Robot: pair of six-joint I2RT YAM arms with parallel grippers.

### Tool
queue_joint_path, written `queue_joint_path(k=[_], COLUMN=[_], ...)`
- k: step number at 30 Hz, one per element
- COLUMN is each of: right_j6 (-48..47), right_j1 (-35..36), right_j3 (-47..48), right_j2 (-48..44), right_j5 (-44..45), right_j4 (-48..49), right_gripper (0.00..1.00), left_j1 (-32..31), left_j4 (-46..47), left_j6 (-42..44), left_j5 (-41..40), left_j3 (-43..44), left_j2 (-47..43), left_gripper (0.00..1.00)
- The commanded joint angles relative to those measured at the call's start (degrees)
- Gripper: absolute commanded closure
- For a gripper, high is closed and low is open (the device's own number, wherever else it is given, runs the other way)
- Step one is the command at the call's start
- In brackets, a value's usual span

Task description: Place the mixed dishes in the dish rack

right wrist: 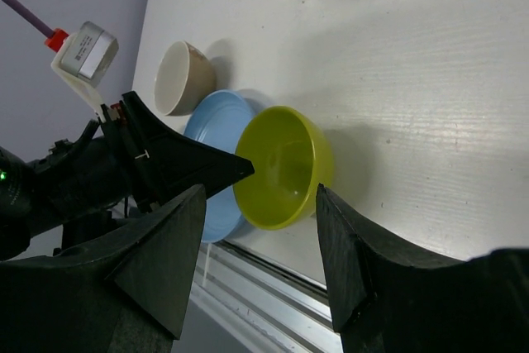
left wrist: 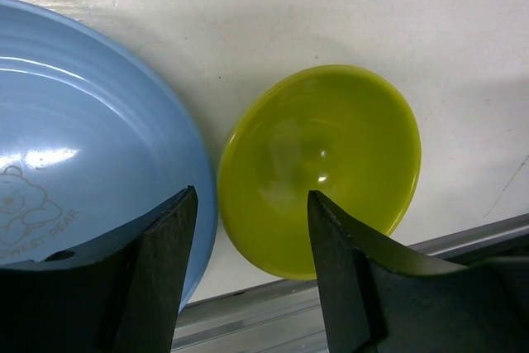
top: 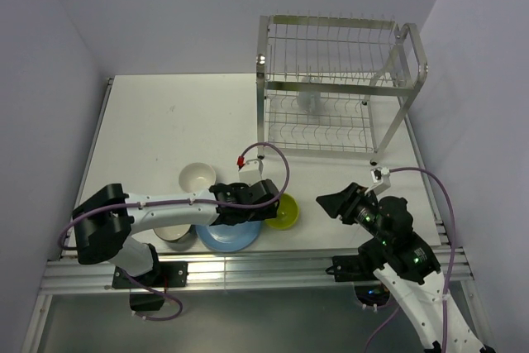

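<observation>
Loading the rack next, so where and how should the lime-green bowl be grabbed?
I'd take the round lime-green bowl by its thin rim, one finger inside and one outside, coming straight down. It sits upright, mouth up. Pick the rim away from the large round blue plate, which crowds the other edge.

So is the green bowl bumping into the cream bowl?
Apart. The right wrist view shows the blue plate and a strip of table lying between the lime-green bowl and the cream bowl.
</observation>
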Motion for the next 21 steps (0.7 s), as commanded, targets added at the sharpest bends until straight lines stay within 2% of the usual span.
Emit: queue_joint_path(k=[1,21], right_j6=[-0.62,-0.79], right_j1=[0.35,0.35], right_j3=[2.19,6.06], right_j2=[-0.98,-1.6], right_j5=[1.0,1.44], right_j4=[-1.17,-4.51], right_gripper=[0.37,0.37], left_j1=[0.35,1.49], left_j4=[1.88,4.51], left_j6=[0.7,2.72], left_j5=[0.61,2.72], left_j3=[1.35,2.41], left_j2=[0.71,4.49], left_gripper=[0.38,0.55])
